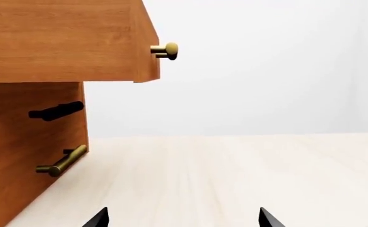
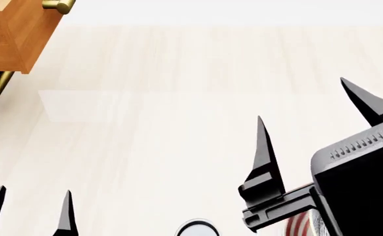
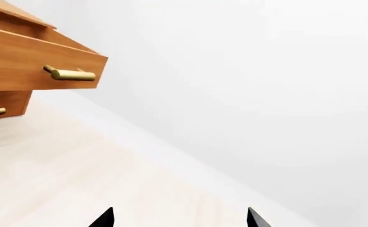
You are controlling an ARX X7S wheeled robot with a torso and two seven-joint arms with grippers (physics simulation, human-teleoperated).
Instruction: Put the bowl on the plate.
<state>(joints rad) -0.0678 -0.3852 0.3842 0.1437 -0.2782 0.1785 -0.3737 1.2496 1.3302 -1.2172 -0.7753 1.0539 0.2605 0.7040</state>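
Only a sliver of the plate (image 2: 299, 226), red rings on white, shows at the head view's bottom edge, just under my right gripper's body. The bowl cannot be made out with certainty. A small round pale-rimmed shape (image 2: 194, 228) pokes in at the bottom edge, and I cannot tell what it is. My right gripper (image 2: 301, 98) is raised over the table, open and empty, and its wrist view (image 3: 180, 217) shows bare tabletop between the fingertips. My left gripper (image 2: 30, 211) sits low at the bottom left, also open and empty (image 1: 184, 217).
A wooden cabinet stands at the far left with its upper drawer (image 2: 14, 29) pulled out. The drawer has a brass handle (image 3: 70, 74), and there is another handle (image 1: 61, 163) lower down. The pale wooden tabletop (image 2: 178, 98) stretches to a white wall.
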